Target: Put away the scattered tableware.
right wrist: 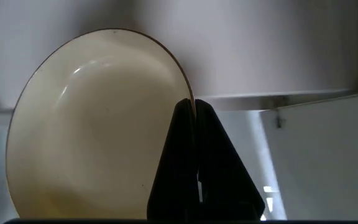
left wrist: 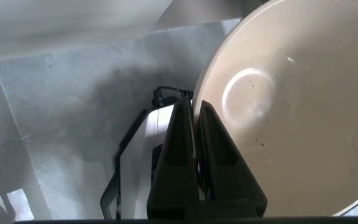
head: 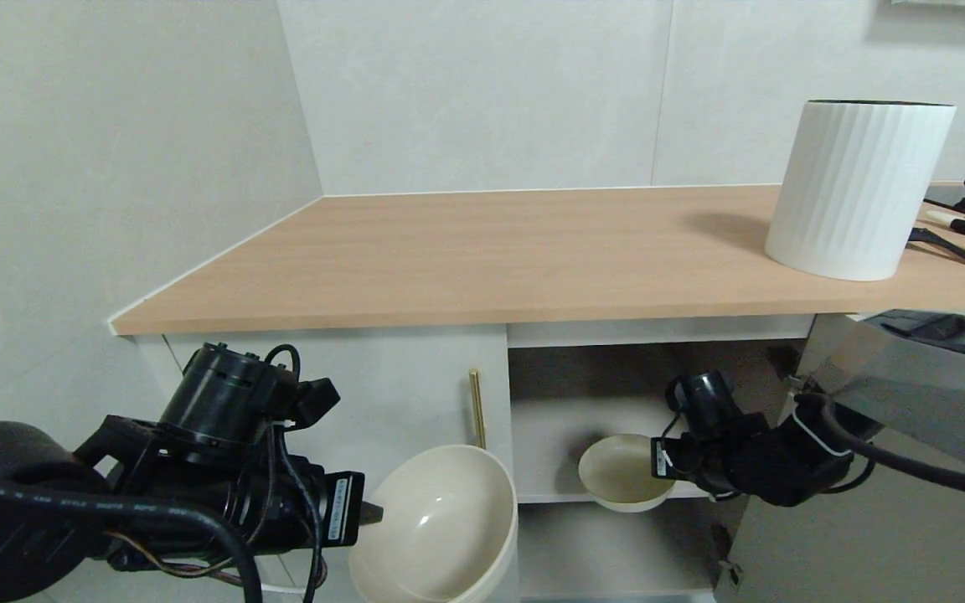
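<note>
two bowls are held, one by each gripper. the large bowl (head: pixel 436 528) is clamped at its rim by the left gripper (head: pixel 368 512), whose fingers are closed on it. it is tilted in front of the shut door (head: pixel 382 377) below the table (head: pixel 449 260), its upper rim just under the handle (head: pixel 476 409). the small bowl (head: pixel 621 473) is pinched at its rim by the right gripper (head: pixel 658 467) at the front of the shelf (head: pixel 549 435) in the open cabinet (head: pixel 616 368). on the table a white container (head: pixel 859 188) stands near utensils (head: pixel 964 243).
</note>
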Robot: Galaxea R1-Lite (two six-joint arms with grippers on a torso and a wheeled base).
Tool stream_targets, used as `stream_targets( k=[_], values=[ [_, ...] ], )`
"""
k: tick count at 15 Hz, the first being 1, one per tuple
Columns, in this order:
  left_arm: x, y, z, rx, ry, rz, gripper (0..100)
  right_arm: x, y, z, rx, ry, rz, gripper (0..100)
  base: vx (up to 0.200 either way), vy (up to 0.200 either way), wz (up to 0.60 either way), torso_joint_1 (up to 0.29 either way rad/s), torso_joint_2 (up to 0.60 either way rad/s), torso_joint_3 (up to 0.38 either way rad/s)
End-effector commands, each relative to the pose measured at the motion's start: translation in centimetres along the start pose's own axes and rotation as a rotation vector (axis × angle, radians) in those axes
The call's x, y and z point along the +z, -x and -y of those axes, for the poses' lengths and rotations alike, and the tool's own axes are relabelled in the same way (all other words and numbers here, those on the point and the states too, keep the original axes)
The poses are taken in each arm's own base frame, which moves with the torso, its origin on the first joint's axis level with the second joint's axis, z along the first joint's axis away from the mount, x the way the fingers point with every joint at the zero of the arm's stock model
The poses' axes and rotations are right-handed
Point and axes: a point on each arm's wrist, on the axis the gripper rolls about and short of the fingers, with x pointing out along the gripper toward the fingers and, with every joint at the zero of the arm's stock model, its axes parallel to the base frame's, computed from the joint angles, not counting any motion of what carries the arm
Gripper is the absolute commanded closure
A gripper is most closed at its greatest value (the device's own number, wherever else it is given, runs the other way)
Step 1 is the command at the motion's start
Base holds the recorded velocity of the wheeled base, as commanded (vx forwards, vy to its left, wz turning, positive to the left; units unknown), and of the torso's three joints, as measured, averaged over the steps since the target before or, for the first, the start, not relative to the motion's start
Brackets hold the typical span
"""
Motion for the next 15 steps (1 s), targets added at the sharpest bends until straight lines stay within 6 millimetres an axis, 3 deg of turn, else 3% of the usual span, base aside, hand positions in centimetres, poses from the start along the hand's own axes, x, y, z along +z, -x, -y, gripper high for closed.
stream_targets(
  k=[1,15],
  values=[
    [0.0,0.0,0.1,0.000,-0.002,0.002,100,-0.5,-1.7,0.1,-0.058,0.005,0.002,100,0.000,0.000,0.00,0.000,0.00,0.000],
    [-0.3,-0.7,0.4,0.048,-0.019,-0.003,100,1.3,-7.3,0.9,-0.210,0.062,0.095,100,0.000,0.000,0.00,0.000,0.00,0.000]
  ],
)
